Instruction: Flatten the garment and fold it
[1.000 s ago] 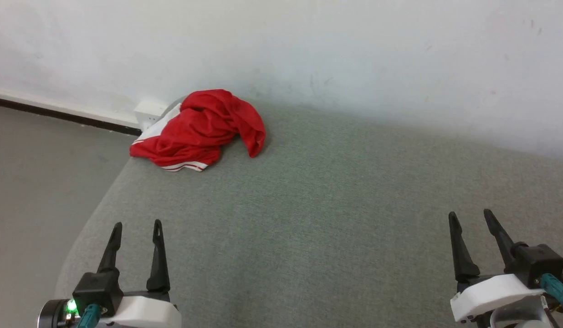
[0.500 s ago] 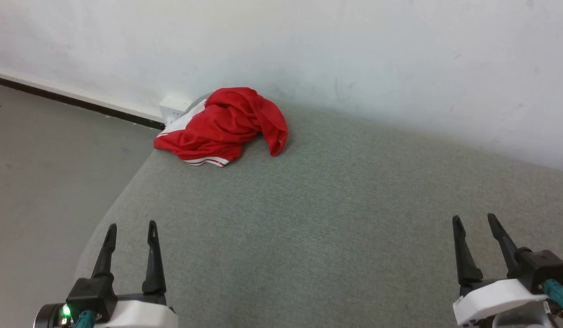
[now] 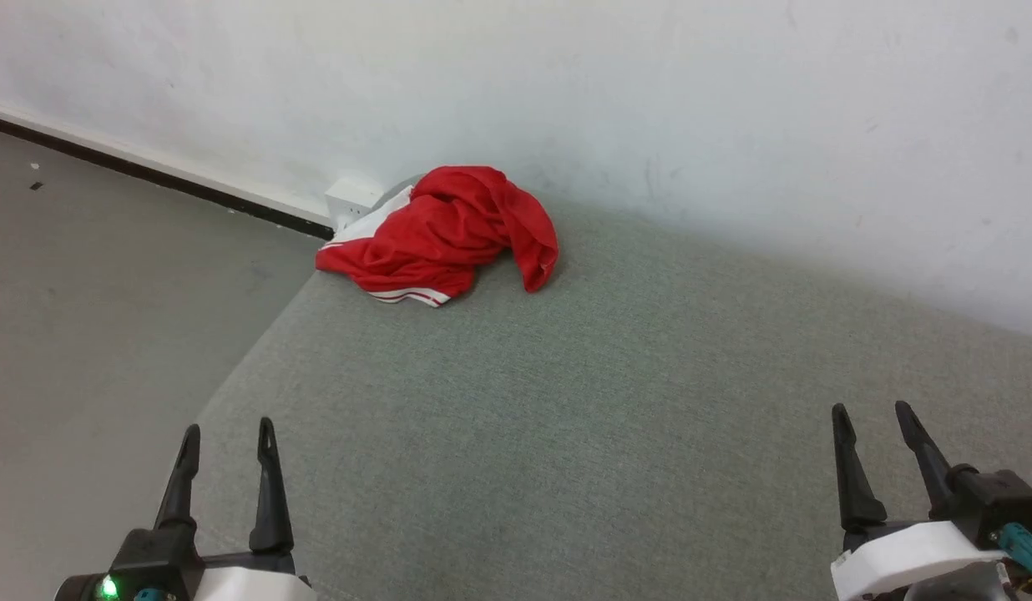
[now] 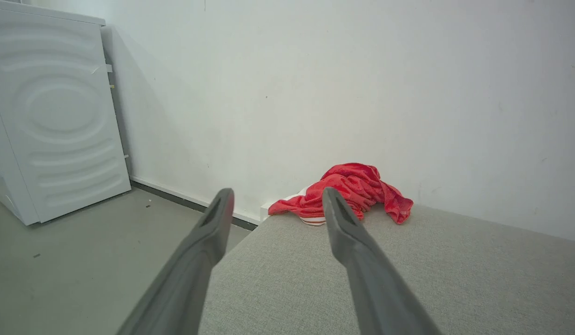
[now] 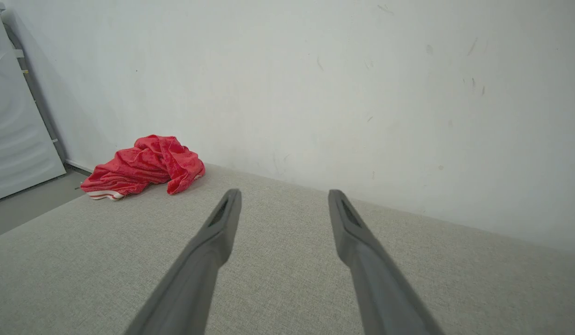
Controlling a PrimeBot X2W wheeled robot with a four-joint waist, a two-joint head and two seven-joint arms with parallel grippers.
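Note:
The garment (image 3: 449, 229) is a crumpled red heap with a bit of white and striped trim, lying at the far left corner of the grey fabric surface (image 3: 608, 401), against the wall. It also appears in the left wrist view as the garment (image 4: 357, 188) and in the right wrist view as the garment (image 5: 143, 165). My left gripper (image 3: 226, 430) hovers open at the near left edge of the surface, far from the cloth. My right gripper (image 3: 871, 411) stands open at the near right, with nothing between its fingers.
A white wall (image 3: 650, 100) runs along the back of the surface. Grey floor (image 3: 90, 275) lies to the left. A white socket block (image 3: 349, 200) sits by the garment at the wall's foot. A white appliance (image 4: 50, 116) stands further left.
The head camera has turned left, so the garment and surface slid right in the picture. Both grippers stay open and keep their places low in the view.

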